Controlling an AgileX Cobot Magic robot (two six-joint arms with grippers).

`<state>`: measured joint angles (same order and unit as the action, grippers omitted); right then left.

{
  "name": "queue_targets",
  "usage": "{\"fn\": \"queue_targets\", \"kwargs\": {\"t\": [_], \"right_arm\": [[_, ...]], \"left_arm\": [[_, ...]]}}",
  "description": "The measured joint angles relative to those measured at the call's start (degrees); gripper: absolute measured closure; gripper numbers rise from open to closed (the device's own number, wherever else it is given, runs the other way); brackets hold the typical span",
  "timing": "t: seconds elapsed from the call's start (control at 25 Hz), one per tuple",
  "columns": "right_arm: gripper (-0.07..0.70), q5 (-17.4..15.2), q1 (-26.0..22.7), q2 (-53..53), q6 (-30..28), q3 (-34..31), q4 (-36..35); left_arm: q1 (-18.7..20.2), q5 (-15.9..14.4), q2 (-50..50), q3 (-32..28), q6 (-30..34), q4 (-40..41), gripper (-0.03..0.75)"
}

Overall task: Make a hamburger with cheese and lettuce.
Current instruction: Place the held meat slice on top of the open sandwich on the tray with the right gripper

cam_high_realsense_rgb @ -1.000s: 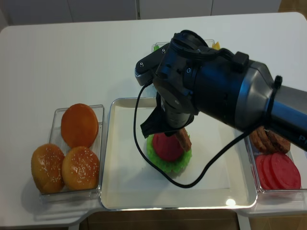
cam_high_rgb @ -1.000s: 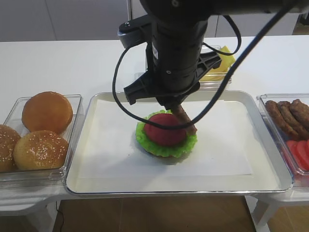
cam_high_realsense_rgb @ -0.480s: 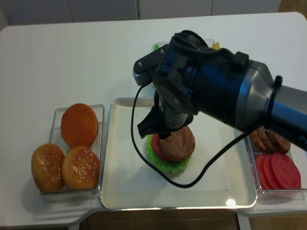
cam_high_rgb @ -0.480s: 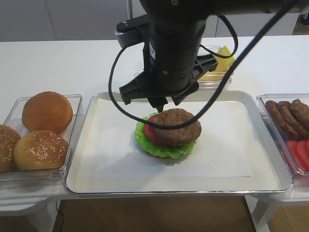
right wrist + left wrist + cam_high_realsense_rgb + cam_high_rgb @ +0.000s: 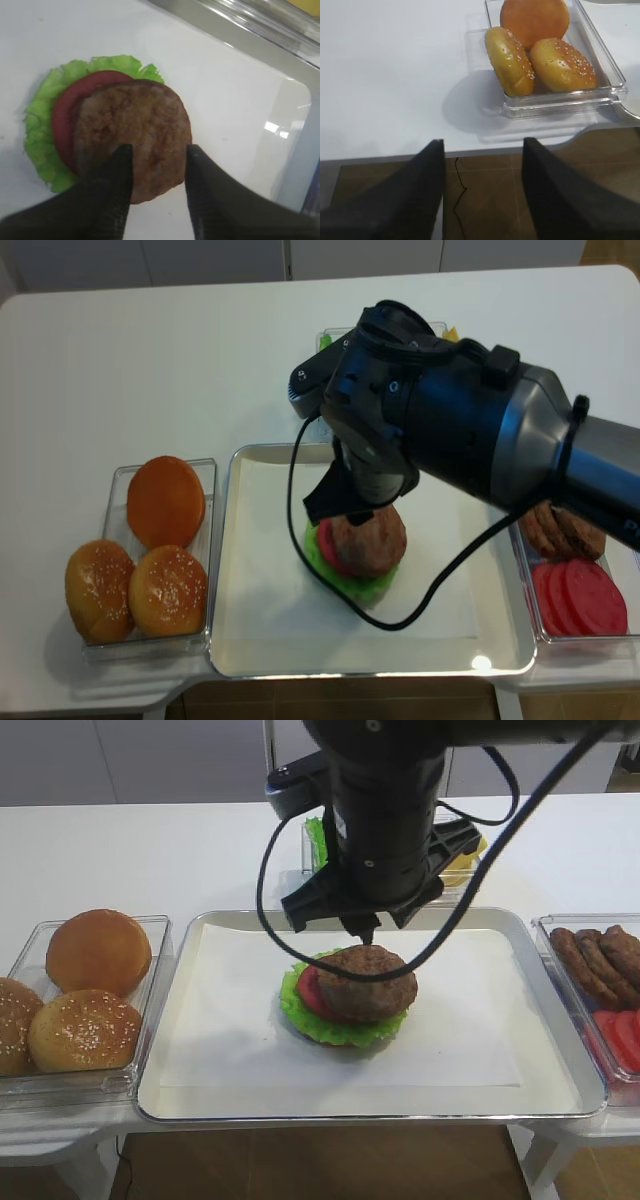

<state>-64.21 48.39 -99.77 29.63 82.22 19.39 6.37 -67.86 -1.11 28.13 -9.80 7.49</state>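
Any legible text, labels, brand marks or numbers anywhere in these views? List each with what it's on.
None: no view shows any readable text.
Right arm housing: plain black and grey, no marking visible.
Bun container, metal tray, paper liner: unmarked.
Hamburger, patties, tomato slices: no labels.

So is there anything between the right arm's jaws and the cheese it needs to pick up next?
Nothing visible blocks the way. The right gripper hangs open just above the patty on the hamburger, and the cheese sits in a container just behind the tray, largely hidden by the arm itself.
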Motion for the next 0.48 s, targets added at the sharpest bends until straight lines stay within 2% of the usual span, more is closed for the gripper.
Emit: {"fn": "queue_targets", "kwargs": {"t": [0.12, 0.28, 0.48], "right_arm": [[0.363, -0.5, -3.5, 0.0, -0.7, 0.0, -1.4], [0.363, -0.7, -9.4, 0.0, -4.5, 0.0, -6.3], [0.363, -1.3, -13.9, -0.2, -7.9, 0.0, -10.4]], "left_arm": [[0.0, 0.0, 0.0, 0.0, 0.0, 0.0, 0.346], [0.0, 0.0, 0.0, 0.0, 0.0, 0.0, 0.346], [0.0, 0.0, 0.0, 0.0, 0.0, 0.0, 0.346]]}}
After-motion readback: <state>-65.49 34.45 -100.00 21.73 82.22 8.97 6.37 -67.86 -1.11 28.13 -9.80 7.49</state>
